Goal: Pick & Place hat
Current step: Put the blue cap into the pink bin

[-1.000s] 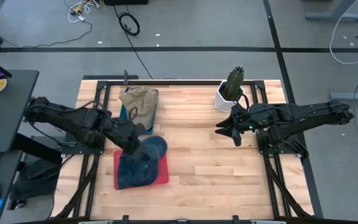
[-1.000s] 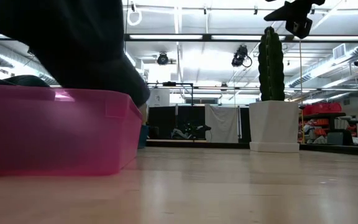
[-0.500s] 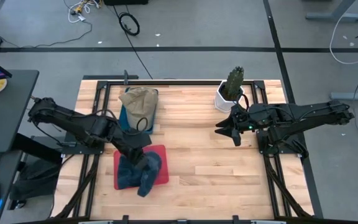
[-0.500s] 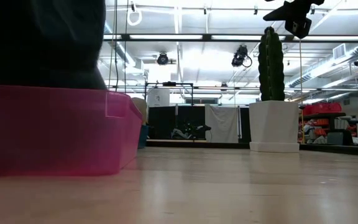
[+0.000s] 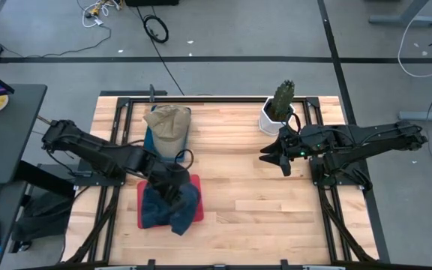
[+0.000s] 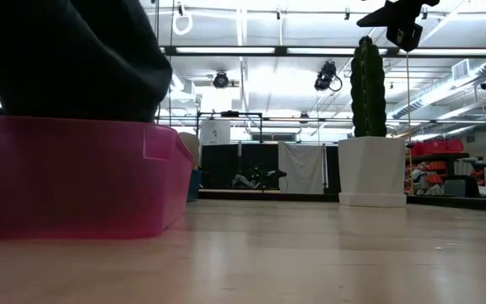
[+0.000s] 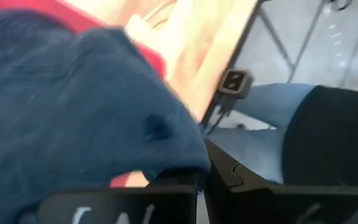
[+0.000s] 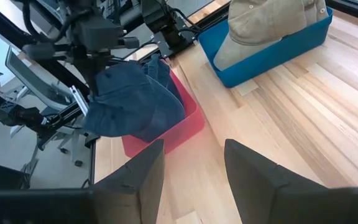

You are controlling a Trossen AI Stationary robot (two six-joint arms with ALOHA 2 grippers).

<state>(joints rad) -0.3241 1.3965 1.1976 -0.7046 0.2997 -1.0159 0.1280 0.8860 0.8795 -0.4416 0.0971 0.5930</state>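
the wooden table (image 5: 246,187) is carrying a red bin (image 5: 195,211) and a blue bin (image 5: 150,139) on its left side. the navy hat (image 5: 172,206) is hanging over the red bin, part of it draping past the rim, with the left gripper (image 5: 163,180) pinching its cloth. so the placing looks nearly done, with release left. the tan hat (image 5: 167,121) is sitting in the blue bin. the right gripper (image 5: 282,156) is waiting beside the potted cactus (image 5: 280,105), fingers apart and holding nothing.
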